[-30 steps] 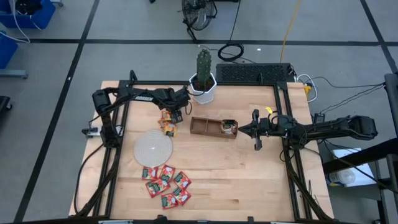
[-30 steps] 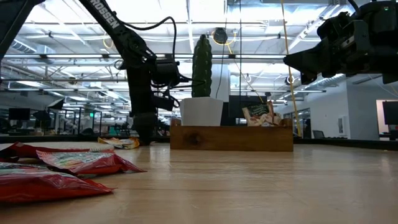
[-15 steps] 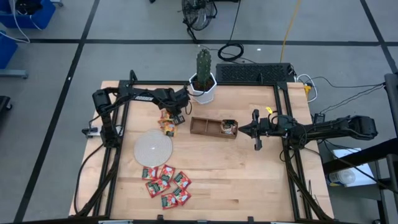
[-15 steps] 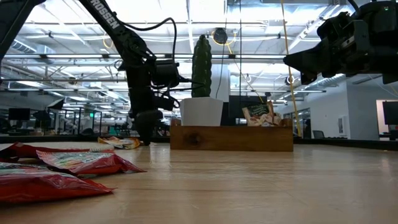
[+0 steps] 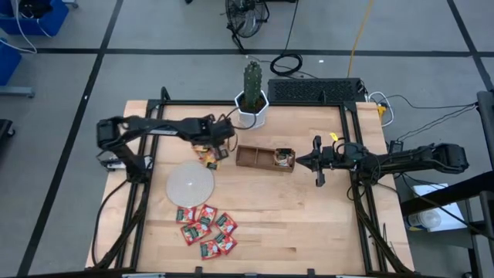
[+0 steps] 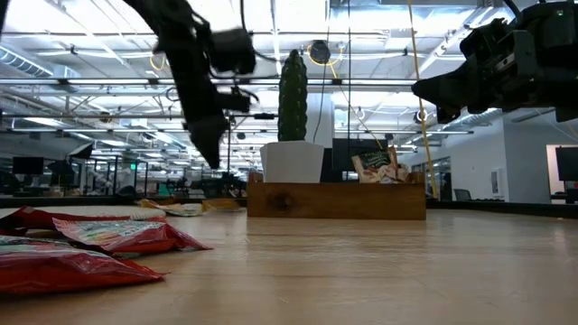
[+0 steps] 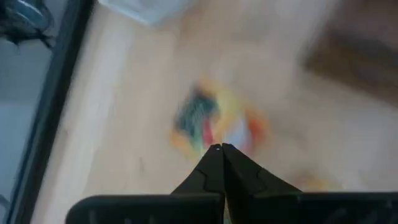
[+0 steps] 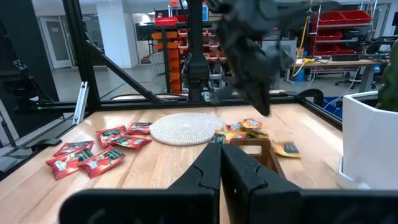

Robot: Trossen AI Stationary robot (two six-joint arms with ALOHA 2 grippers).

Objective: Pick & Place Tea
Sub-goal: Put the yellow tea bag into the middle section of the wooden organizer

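Several orange-yellow tea sachets [image 5: 208, 156] lie flat on the table left of the long brown tray [image 5: 255, 157]. My left gripper [image 5: 218, 144] hangs above them, shut, and I see nothing between its fingertips [image 7: 217, 148]; the low view shows it [image 6: 213, 159] well clear of the table. A whitish sachet [image 5: 284, 157] stands in the tray's right compartment. Several red sachets [image 5: 207, 228] lie near the front edge. My right gripper [image 5: 301, 161] hovers shut just right of the tray, fingers [image 8: 219, 149] pointing toward it.
A round pale disc [image 5: 191, 185] lies between the orange-yellow and the red sachets. A cactus in a white pot [image 5: 252, 104] stands at the far edge behind the tray. Bare wood spreads across the table's right and near-right parts.
My left gripper has shut over the orange-yellow sachets and then risen well clear of the table, with nothing seen in its fingers. Its arm has moved a little sideways. The right arm has kept still.
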